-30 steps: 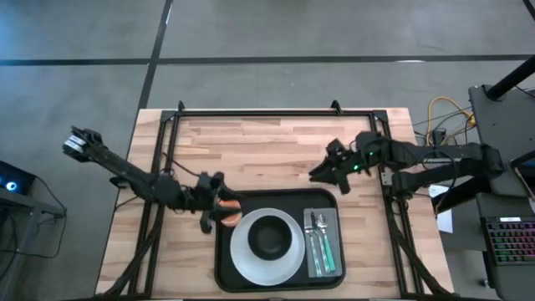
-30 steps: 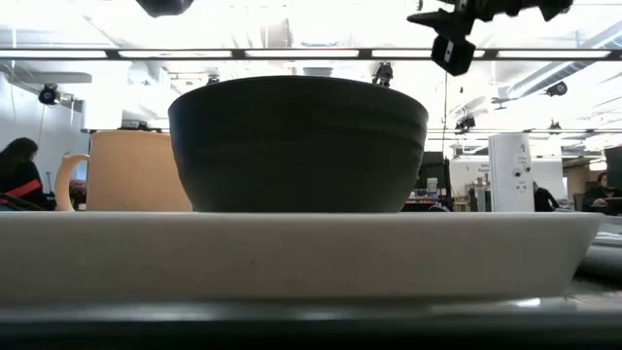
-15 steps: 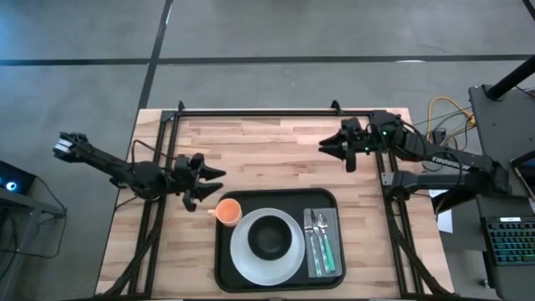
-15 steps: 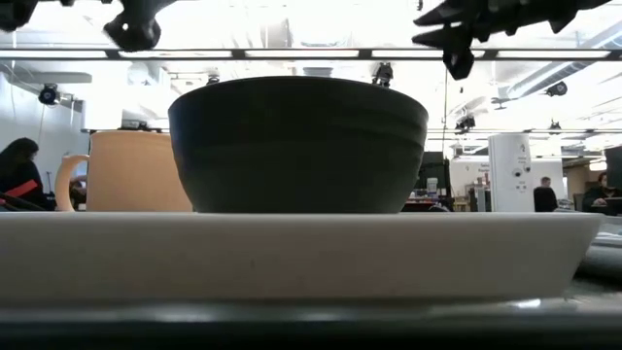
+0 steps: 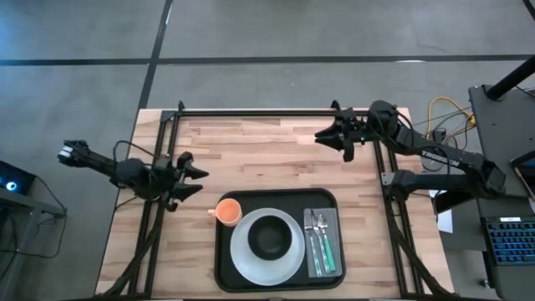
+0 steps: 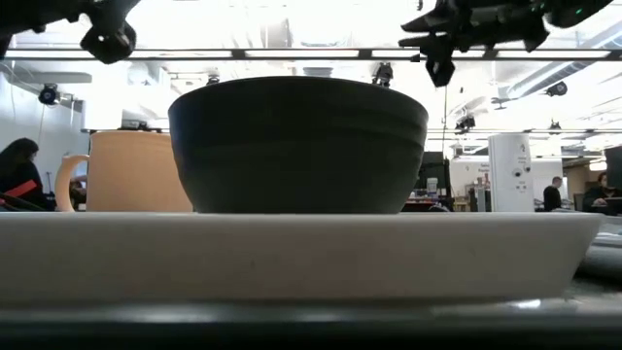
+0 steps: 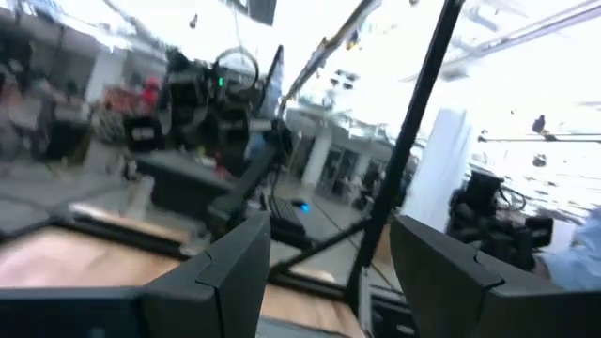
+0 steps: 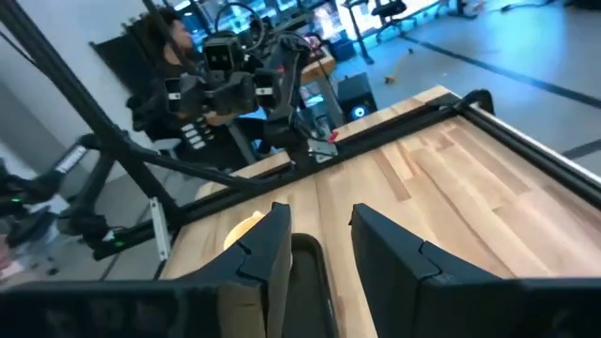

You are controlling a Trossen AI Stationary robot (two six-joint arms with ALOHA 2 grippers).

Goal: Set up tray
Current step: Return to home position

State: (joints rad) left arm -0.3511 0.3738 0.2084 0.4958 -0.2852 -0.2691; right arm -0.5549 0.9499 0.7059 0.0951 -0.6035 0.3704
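The black tray (image 5: 221, 259) lies at the table's near middle. On it sit a white plate (image 5: 247, 259) with a black bowl (image 5: 270, 237), an orange cup (image 5: 228, 211) in the far left corner, and a grey napkin (image 5: 333, 219) with cutlery (image 5: 318, 242). The low view shows the bowl (image 6: 298, 146), plate (image 6: 292, 253) and cup (image 6: 136, 170) close up. My left gripper (image 5: 197, 181) hangs open left of the tray, above the table. My right gripper (image 5: 321, 136) is open near the far edge, pointing toward the table's left, nothing between its fingers (image 8: 258, 249).
A black metal frame (image 5: 251, 112) runs along the table's far edge and down both sides. Bare wood (image 5: 267, 163) lies between the tray and the far rail. A desk with a keyboard (image 5: 506, 242) stands beyond the right edge.
My left gripper has drawn back from the orange cup toward the table's left edge, leaving the cup standing on the tray. My right gripper has swung toward the table's far edge and turned a little.
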